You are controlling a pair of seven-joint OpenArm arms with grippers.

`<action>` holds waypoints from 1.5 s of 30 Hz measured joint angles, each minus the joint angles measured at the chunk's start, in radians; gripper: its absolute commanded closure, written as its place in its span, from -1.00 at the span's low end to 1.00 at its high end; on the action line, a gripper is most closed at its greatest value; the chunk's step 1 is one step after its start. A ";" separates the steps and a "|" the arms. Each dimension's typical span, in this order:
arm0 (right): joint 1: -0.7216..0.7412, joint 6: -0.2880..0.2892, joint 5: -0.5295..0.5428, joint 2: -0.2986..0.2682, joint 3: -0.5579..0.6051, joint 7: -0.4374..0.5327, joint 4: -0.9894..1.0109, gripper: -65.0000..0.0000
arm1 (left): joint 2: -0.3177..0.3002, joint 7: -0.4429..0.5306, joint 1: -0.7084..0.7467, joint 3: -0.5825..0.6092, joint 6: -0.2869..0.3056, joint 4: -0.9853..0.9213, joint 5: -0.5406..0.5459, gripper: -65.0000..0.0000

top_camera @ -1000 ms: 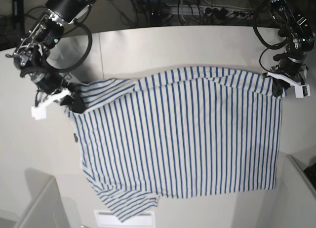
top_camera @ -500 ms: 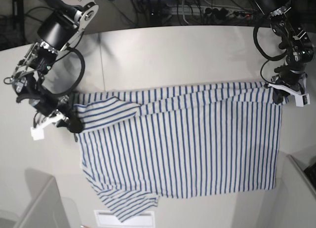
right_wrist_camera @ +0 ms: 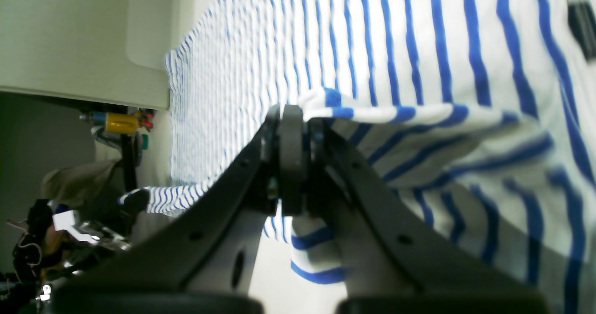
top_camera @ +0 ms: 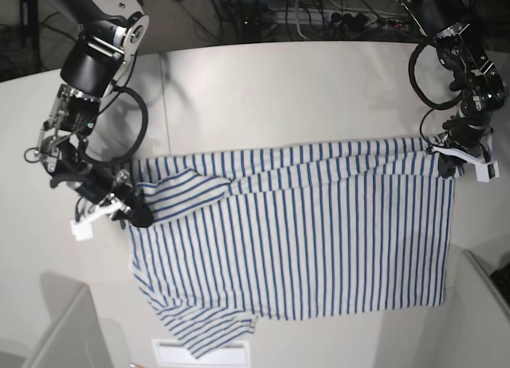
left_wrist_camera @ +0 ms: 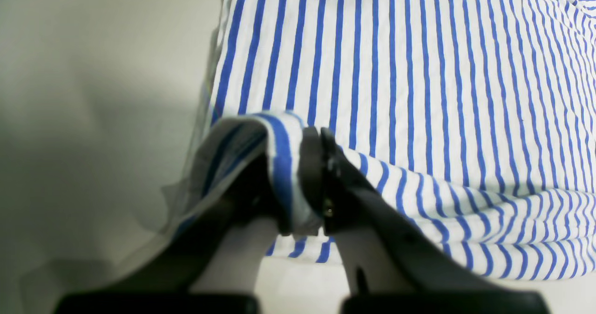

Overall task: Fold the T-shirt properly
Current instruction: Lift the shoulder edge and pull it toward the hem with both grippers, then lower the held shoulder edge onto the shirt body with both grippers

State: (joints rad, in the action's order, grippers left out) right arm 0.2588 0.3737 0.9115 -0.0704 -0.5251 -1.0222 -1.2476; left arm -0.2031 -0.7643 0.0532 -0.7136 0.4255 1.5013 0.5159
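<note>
The white, blue-striped T-shirt (top_camera: 319, 240) lies spread on the table (top_camera: 279, 97), its far edge lifted and doubled over toward the near side. My left gripper (top_camera: 448, 162) is at the shirt's far right corner in the base view. In the left wrist view my left gripper (left_wrist_camera: 316, 183) is shut on a fold of the T-shirt (left_wrist_camera: 419, 71). My right gripper (top_camera: 135, 215) holds the far left corner. In the right wrist view my right gripper (right_wrist_camera: 293, 165) is shut on a bunched hem of the T-shirt (right_wrist_camera: 419, 48). The shirt's dark label (right_wrist_camera: 582, 30) shows there.
Grey panels rise at the near left (top_camera: 56, 328) and near right (top_camera: 486, 304) corners. A white strip (top_camera: 203, 352) lies at the table's front edge under the sleeve. Cables and a power strip (top_camera: 351, 17) run behind the table's far edge.
Both grippers have carried the shirt's far edge toward the near side. The right gripper moved down and inward, so the doubled-over band is wider and more bare table shows behind it.
</note>
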 measured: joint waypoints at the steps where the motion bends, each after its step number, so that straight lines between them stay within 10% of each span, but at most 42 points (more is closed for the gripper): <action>1: -0.002 0.000 0.001 -0.001 0.000 0.008 0.000 1.00 | 0.000 0.000 -0.013 0.000 0.002 -0.008 -0.013 1.00; 43: 0.100 -0.001 0.006 -0.058 0.170 0.196 0.203 1.00 | -0.028 0.005 -0.175 -0.003 0.004 -0.184 -0.120 1.00; 45: 0.100 -0.001 0.005 -0.058 0.169 0.196 0.203 0.81 | -0.027 0.008 -0.175 -0.006 0.003 -0.184 -0.120 0.73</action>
State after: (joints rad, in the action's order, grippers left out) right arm 0.3592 0.3729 0.9169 -0.1284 -0.3561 -0.8265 -1.0447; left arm -0.2298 -0.7559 -0.1219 -0.7200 0.4290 1.3170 0.3962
